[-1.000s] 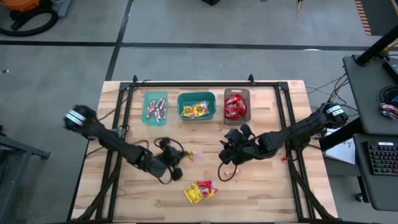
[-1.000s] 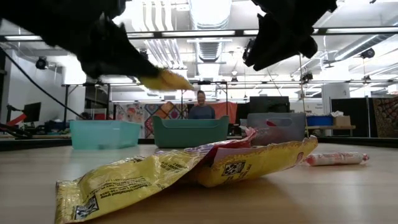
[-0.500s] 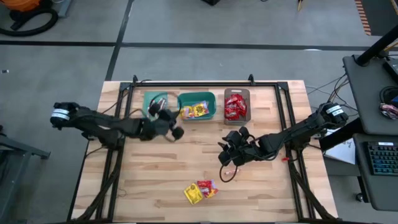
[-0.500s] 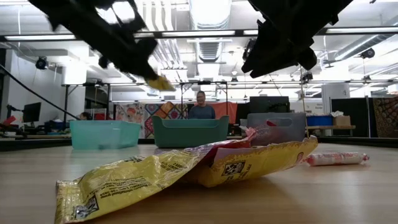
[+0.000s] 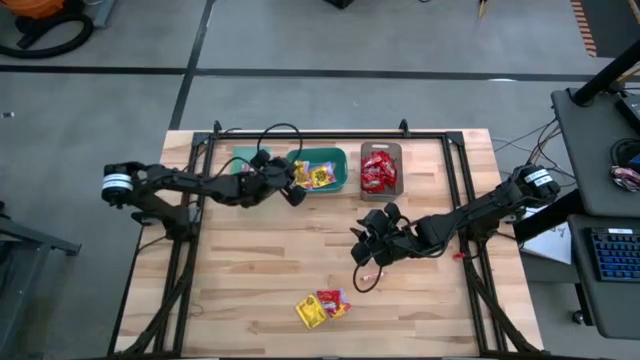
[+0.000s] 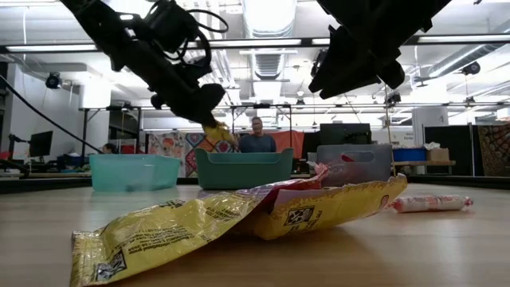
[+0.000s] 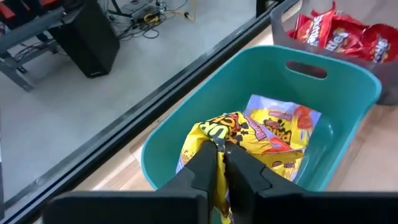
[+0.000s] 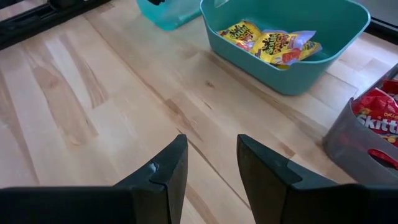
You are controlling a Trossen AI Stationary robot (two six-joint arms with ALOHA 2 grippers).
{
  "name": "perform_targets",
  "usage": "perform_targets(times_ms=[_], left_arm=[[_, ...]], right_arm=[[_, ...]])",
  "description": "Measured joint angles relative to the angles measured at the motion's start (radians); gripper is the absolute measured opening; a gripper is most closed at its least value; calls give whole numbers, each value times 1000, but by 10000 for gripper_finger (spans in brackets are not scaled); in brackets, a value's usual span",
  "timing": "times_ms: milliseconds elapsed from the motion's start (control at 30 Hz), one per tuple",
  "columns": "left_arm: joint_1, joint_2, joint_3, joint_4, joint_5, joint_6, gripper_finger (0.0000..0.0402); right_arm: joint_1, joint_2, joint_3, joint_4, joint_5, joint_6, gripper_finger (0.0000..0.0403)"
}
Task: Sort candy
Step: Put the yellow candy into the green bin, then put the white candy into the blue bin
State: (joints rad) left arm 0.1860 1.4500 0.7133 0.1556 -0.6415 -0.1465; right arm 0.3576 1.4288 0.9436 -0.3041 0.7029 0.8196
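From above, most candy is already sorted: sticks in the bin (image 5: 249,172) at eleven o'clock, yellow packets in the middle bin (image 5: 318,170), red ones in the grey bin (image 5: 380,168), with a small pile (image 5: 322,306) left on the counter (image 5: 250,270) at six o'clock and one sweet (image 5: 374,271) under the right pincer (image 5: 372,245). The left wrist view shows the left pincer (image 7: 219,163) clamped on a yellow packet (image 7: 214,134) over the middle bin. The right wrist view shows the right pincer open and empty.

Bare table (image 5: 260,260) lies open; three bins (image 5: 316,170) line the far edge.
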Motion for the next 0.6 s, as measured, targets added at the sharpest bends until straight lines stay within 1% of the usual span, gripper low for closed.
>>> perform_targets(times_ms=[200,400,467,533,600], left_arm=[[-4,-1,1,-6,0,3,59],[-29,-31,9,-20,6,-21,113],[-67,-54,10,-40,46,-41,125],[-129,-83,7,-51,73,-59,131],[-213,-106,-2,-52,77,-73,133]], right_arm=[[0,0,0,3,-4,0,130],[2,0,10,4,-82,6,130],[5,0,18,5,-155,-1,130],[11,0,18,3,-266,-20,130],[20,6,18,-6,-390,-72,130]])
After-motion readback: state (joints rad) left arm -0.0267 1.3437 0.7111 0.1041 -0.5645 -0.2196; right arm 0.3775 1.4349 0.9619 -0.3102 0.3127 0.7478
